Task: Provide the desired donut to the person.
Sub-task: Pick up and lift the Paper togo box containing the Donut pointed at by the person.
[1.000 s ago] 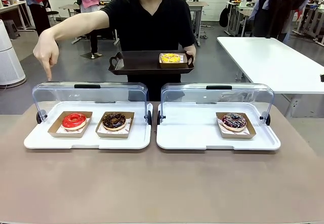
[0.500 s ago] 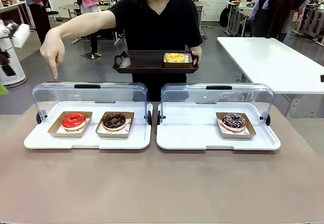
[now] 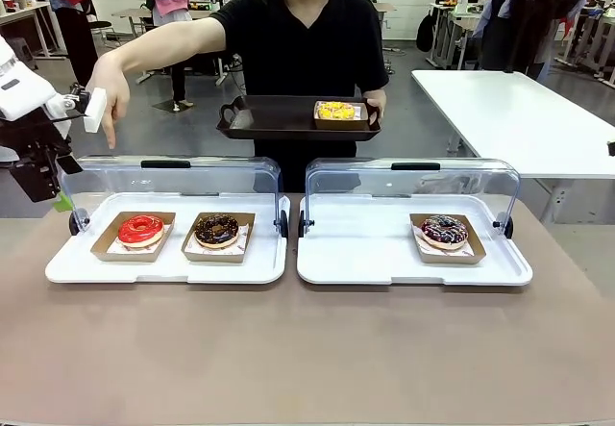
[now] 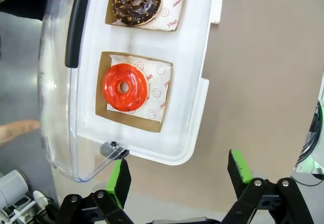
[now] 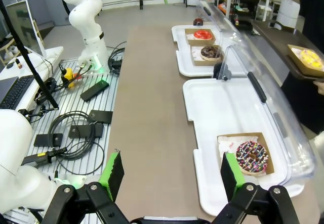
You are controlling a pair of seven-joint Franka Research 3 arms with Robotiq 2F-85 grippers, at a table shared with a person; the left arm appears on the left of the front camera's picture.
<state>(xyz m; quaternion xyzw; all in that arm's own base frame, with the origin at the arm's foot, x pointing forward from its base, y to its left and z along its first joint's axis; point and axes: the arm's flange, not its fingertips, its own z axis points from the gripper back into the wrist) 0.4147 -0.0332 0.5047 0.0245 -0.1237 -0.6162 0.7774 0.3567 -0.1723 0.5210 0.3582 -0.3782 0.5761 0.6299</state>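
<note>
The person [image 3: 298, 41] in a black T-shirt stands at the far side, one hand [image 3: 108, 104] pointing down over the left end of the left case. Below that hand lies a red-glazed donut [image 3: 141, 229] [image 4: 125, 86] in a cardboard tray, with a chocolate donut [image 3: 216, 229] [image 4: 136, 1] beside it. My left gripper [image 3: 53, 190] [image 4: 178, 166] hangs open above the case's left end and holds nothing. My right gripper [image 5: 172, 167] is open above the table, short of the sprinkled donut [image 5: 251, 157] [image 3: 444, 230].
Both white display trays [image 3: 163, 267] [image 3: 365, 253] have clear lids standing raised at the back [image 3: 168, 176]. The person's other hand carries a dark tray [image 3: 279, 118] with a yellow donut [image 3: 334, 111] on it. Bare brown tabletop [image 3: 307, 349] lies in front.
My left arm has come in from the left edge and now hangs by the left case's end. The person's pointing hand has lifted and shifted slightly right.
</note>
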